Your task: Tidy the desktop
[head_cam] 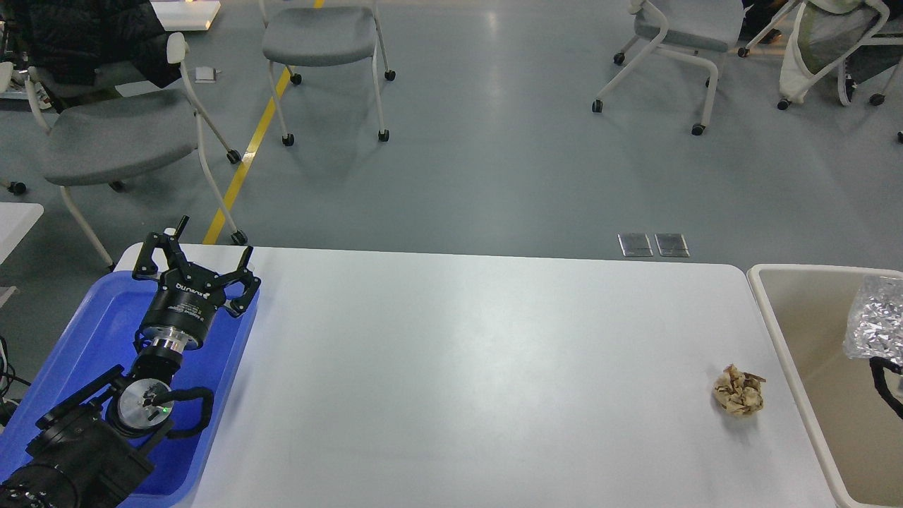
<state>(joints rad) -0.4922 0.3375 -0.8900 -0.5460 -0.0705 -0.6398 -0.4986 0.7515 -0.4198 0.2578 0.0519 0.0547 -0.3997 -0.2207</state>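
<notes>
The white desktop (458, 367) fills the middle of the head view. A crumpled brown paper ball (738, 390) lies on it near its right edge. My left gripper (195, 262) is open and empty, above the far end of the blue tray (106, 317). A crinkled silvery plastic bag (878, 317) hangs at the right edge of the view, over the beige bin (783, 331). Just below the bag a black cable loop (883, 384) of my right arm shows. The right gripper's fingers do not show.
Grey chairs on castors (321, 35) stand on the floor beyond the table. A yellow floor line (247, 148) runs at the back left. Two metal floor plates (652, 244) sit just past the table's far edge.
</notes>
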